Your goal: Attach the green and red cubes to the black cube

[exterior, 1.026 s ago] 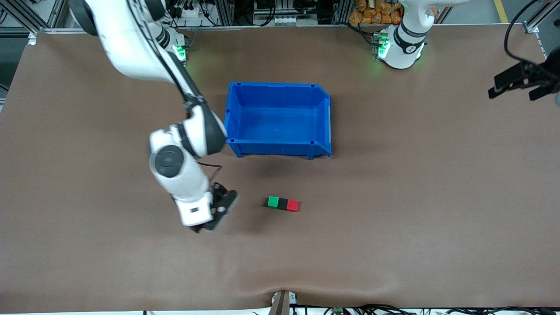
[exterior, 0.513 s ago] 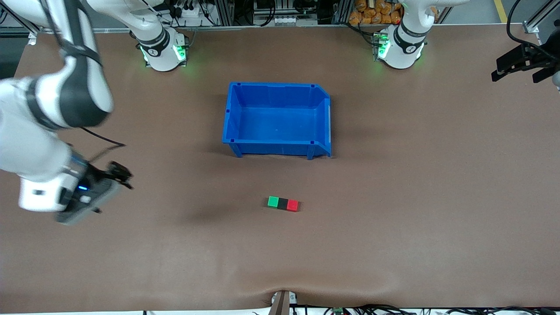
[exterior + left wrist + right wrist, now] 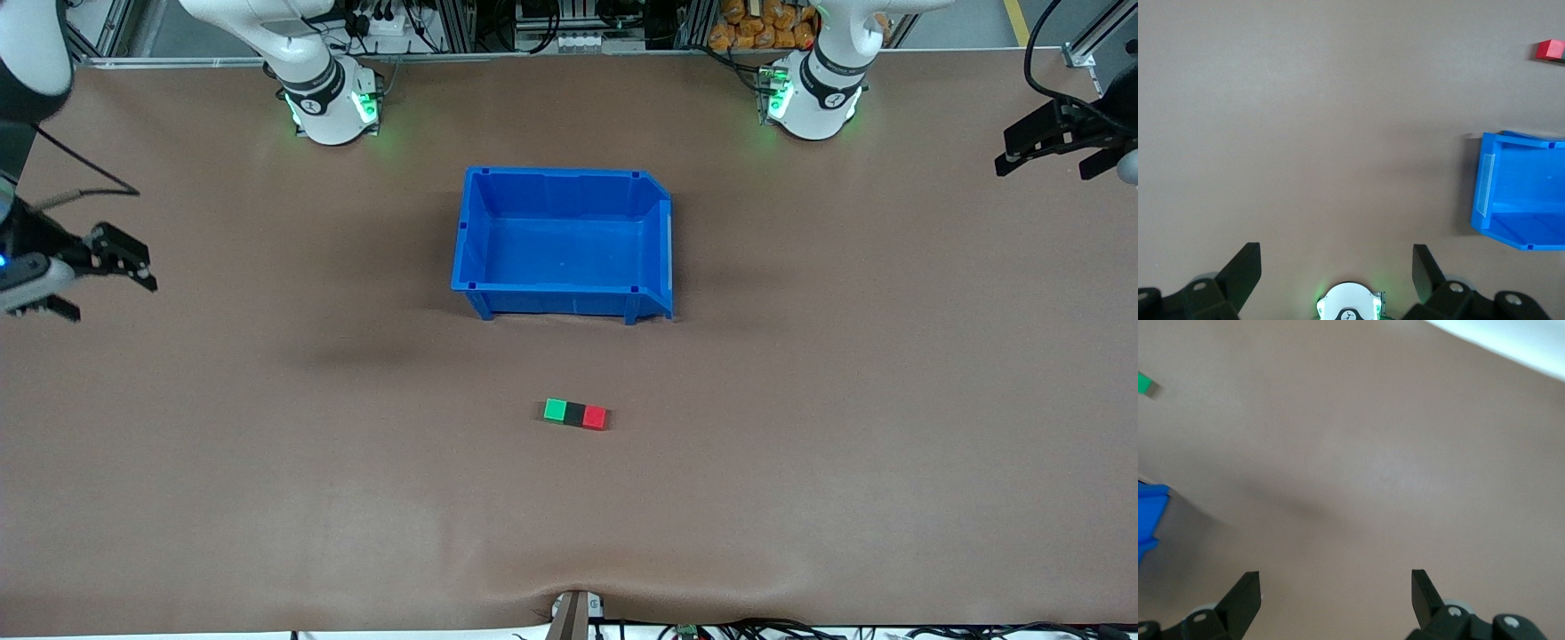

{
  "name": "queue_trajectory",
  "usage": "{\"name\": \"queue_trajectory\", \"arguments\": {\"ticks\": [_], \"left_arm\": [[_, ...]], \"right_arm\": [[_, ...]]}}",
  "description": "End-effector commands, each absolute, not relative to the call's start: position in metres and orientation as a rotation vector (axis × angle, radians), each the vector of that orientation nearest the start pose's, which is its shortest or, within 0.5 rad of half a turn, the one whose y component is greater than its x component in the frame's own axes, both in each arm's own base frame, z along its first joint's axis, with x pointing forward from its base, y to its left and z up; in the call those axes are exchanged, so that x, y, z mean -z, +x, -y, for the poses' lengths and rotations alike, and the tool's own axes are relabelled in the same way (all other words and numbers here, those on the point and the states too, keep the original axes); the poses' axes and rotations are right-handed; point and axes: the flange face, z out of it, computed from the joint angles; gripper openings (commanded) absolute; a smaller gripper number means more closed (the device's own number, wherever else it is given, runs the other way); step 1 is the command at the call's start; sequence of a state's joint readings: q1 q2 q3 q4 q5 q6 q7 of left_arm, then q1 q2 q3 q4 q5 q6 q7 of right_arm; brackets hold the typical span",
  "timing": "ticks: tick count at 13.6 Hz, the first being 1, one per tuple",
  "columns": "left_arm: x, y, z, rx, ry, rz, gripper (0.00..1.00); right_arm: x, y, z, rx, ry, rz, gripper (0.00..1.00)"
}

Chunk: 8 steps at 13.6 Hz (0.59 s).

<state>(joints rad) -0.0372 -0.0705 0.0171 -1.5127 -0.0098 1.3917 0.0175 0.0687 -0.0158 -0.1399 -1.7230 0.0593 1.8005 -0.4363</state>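
The green cube (image 3: 555, 410), the black cube (image 3: 575, 413) and the red cube (image 3: 595, 418) lie in one touching row on the brown table, with the black one in the middle, nearer to the front camera than the blue bin. No gripper touches them. My right gripper (image 3: 114, 300) hangs open and empty over the right arm's end of the table. Its wrist view (image 3: 1335, 583) catches the green cube (image 3: 1143, 383) at the frame's edge. My left gripper (image 3: 1040, 173) waits open and empty over the left arm's end. From there (image 3: 1337, 257) the red cube (image 3: 1549, 49) is seen far off.
An empty blue bin (image 3: 560, 298) stands mid-table between the cubes and the arm bases; it also shows in both wrist views (image 3: 1511, 240) (image 3: 1150, 503). The left arm's base (image 3: 1350, 303) sits under its gripper. A grey stand shows at the front edge (image 3: 573, 597).
My right arm has swung away from beside the cube row to its own end of the table, gripper still open. The left gripper has barely shifted. The cubes have not moved.
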Motion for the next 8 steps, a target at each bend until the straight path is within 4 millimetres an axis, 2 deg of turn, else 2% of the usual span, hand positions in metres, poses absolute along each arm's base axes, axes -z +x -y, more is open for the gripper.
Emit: {"name": "queue_trajectory", "arguments": {"ticks": [1,3,5,8], "left_arm": [[-0.673,0.518,0.008,-0.068,-3.146,-0.064,1.0],[-0.671,0.52,0.009,-0.072,-3.144,-0.056,1.0],[-0.672,0.519,0.013,-0.072,-3.147,-0.062,1.0],[-0.673,0.52,0.011,-0.065,-3.148,-0.067,1.0]], "right_arm": [[-0.595,0.54,0.033,0.119,-3.061,0.269,1.0],[-0.606,0.53,0.031,0.031,-3.078,0.052,1.0],[-0.606,0.523,0.036,-0.064,-3.08,-0.116,1.0],[-0.635,0.515,0.028,-0.137,-3.076,-0.299,1.0]]}}
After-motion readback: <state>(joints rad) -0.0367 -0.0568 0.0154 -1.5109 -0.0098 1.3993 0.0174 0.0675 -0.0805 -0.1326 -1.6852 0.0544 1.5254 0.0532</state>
